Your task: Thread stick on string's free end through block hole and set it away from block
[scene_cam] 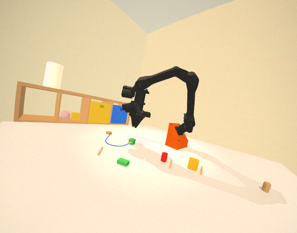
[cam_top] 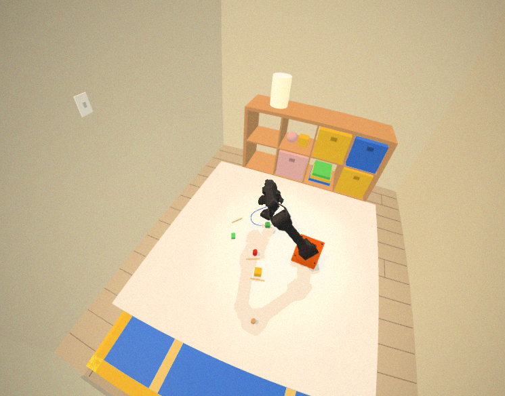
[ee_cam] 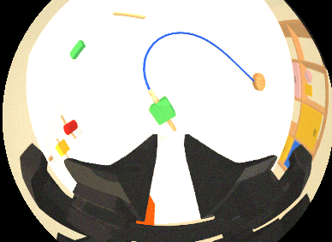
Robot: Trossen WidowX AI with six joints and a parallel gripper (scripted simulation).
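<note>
The green wooden block (cam_top: 267, 224) (scene_cam: 132, 141) (ee_cam: 162, 110) rests on the table. The thin stick (scene_cam: 130, 143) (ee_cam: 172, 126) sits through its hole and shows at both sides in the wrist view. The blue string (scene_cam: 118, 145) (ee_cam: 180, 32) runs in a curve from the stick's end outside the block to the round wooden button (scene_cam: 108, 132) (ee_cam: 258, 81); none of it is seen in the hole. The button is hidden behind the arm in the top view. My gripper (scene_cam: 134, 126) (ee_cam: 171, 137) is partly open and empty, above the table near the block, touching nothing.
A loose stick (scene_cam: 100, 151) (ee_cam: 129, 15) and a flat green block (scene_cam: 123, 162) (ee_cam: 77, 50) lie nearby. A red cylinder (scene_cam: 164, 157), a yellow cube (scene_cam: 193, 164), two more loose sticks and a wooden cylinder (scene_cam: 266, 186) stand or lie farther off.
</note>
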